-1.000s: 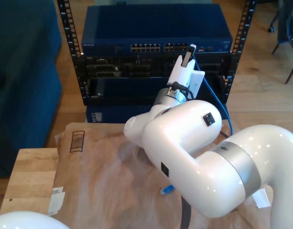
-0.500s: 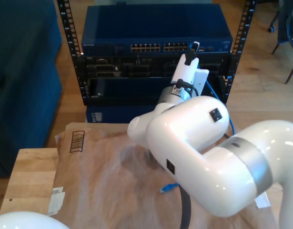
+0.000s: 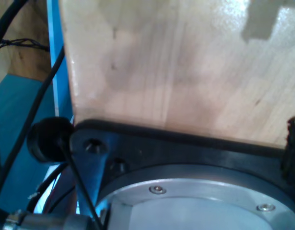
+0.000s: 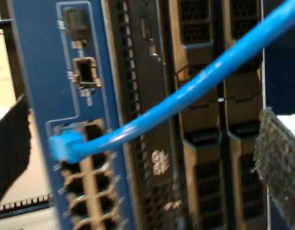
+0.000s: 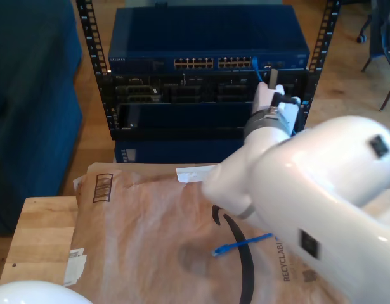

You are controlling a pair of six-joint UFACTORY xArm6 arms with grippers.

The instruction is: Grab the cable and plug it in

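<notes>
- Cable (image 4: 185, 98): thin and bright blue. In the second wrist view its plug (image 4: 65, 143) sits at the end port of the port row (image 4: 87, 182) on the blue switch (image 4: 34, 62), and appears seated in that port or at its mouth; how deep it sits cannot be judged.
- Taking that port as landmark, the cable leaves it roughly square to the switch face, then curves away across the dark rack panels (image 4: 205, 158) beside the switch.
- In the exterior view the cable meets the switch (image 5: 207, 38) at the end of the port row nearer the exterior view's right. The other plug (image 5: 223, 249) lies loose on the brown paper (image 5: 137, 234), well apart from the switch.
- My second gripper (image 4: 147, 158) faces the port, with its dark pads (image 4: 277, 163) either side of the cable and clear of it. The jaws stand spread, pinching nothing.
- Key relation: the plug's long axis lines up with the port opening, and the port lies straight ahead of my second gripper. Any further seating push would, by my judgement, have to run along that axis; a sideways load could lever the plug out.
- My second gripper is the nearer one. The first wrist view looks at pale wood (image 3: 176, 67) and a dark mounting base (image 3: 185, 153); the state of my first gripper cannot be told.
</notes>
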